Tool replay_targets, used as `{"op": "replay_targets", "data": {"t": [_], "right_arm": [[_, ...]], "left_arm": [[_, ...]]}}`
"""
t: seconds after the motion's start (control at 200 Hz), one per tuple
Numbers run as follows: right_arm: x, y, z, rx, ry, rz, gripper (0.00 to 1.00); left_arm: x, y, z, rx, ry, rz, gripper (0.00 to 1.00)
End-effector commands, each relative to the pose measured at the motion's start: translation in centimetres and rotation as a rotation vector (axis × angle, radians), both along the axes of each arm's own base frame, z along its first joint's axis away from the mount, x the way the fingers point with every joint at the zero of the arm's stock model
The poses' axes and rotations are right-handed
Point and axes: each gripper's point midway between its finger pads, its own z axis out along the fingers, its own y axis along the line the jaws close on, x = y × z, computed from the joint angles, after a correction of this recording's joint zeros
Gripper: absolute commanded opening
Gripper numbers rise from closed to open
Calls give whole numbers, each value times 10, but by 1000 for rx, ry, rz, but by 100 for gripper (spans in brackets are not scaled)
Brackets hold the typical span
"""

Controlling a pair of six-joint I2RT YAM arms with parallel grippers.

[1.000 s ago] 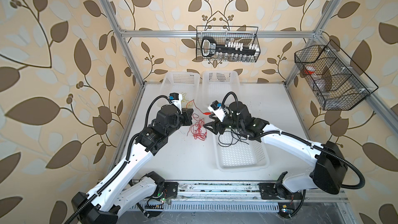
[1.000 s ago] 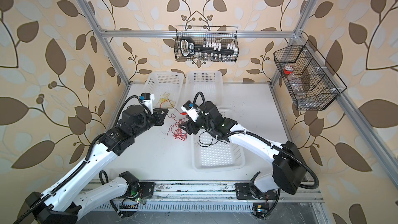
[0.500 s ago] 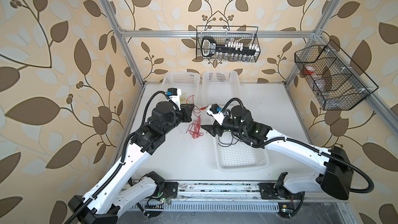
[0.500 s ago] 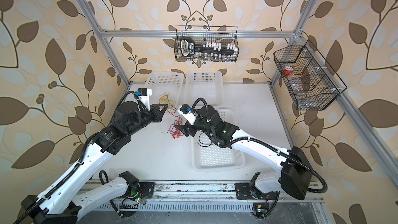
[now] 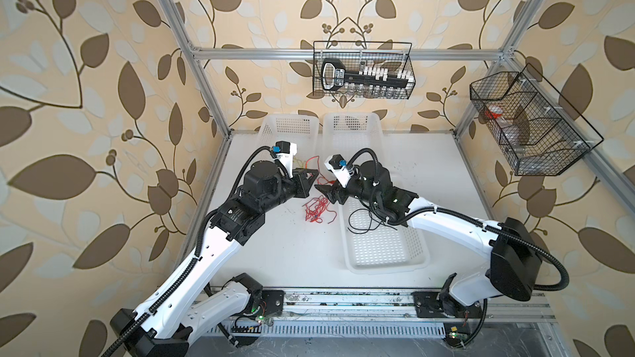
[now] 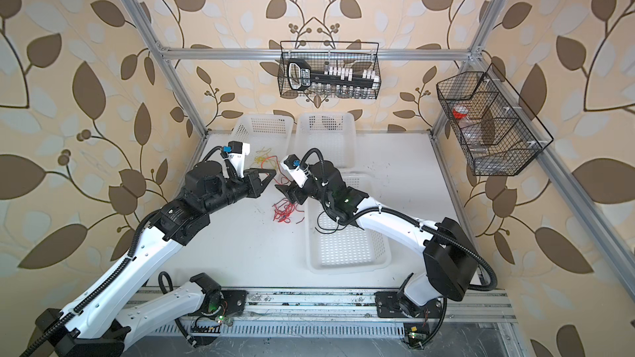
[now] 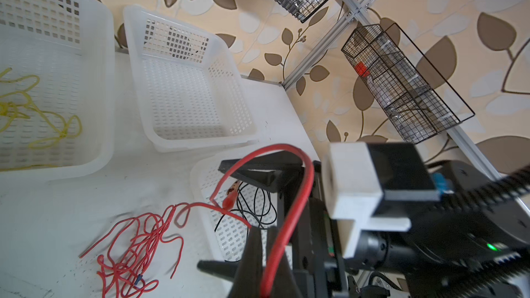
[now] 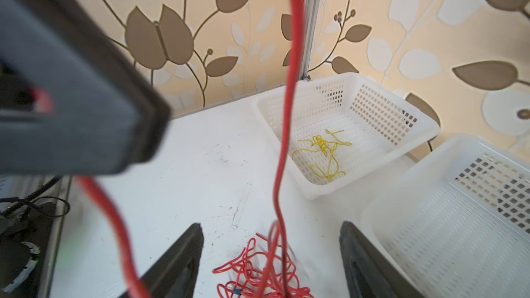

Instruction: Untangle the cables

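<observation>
A red cable tangle (image 5: 316, 209) (image 6: 285, 212) lies on the white table beside the near basket. My left gripper (image 5: 311, 176) (image 7: 263, 242) is shut on one strand of the red cable (image 7: 298, 196), which loops up from the tangle. My right gripper (image 5: 321, 190) (image 8: 271, 253) is open just above the tangle (image 8: 258, 268), and the lifted strand (image 8: 286, 110) hangs in line with its gap. A yellow cable (image 8: 324, 150) (image 7: 28, 110) lies in the far left basket. A black cable (image 5: 364, 221) (image 7: 255, 204) lies in the near basket.
Two white perforated baskets (image 5: 285, 125) (image 5: 350, 125) stand at the back of the table. A third (image 5: 385, 255) sits under my right arm. Wire racks (image 5: 362, 70) (image 5: 529, 125) hang on the back frame and the right side.
My right gripper has moved left, off the near basket and over the red tangle. My left gripper has stayed shut on the red strand, shifting only slightly.
</observation>
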Motion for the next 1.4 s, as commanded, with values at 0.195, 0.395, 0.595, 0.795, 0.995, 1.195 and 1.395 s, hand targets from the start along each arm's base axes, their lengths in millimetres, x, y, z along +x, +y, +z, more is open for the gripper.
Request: {"op": "replay_targets", "data": {"t": [0.195,0.395,0.595,0.795,0.995,1.195,1.395], "right_arm": [[8,9,26,117,-14,46,44],[5,17,36,165,-13,94,35],[6,22,38,193,6,117,17],[4,19,46,207,0,113,0],[2,1,70,233,-22,59,0],[-5,-24,105,274,-69,8,0],[-14,-40,128,273,-121,-23,0]], "left_arm": [[-8,-6,18,-50,-60,-44,0],[-6,-10,10,-52,-37,-55,0],[-5,-11,5,-51,-28,-58,0],[-2,-7,-3,-32,-19,-28,0],[7,11,-31,47,28,82,24],[9,24,-53,91,46,144,78],[8,32,-70,130,47,178,97]]}}
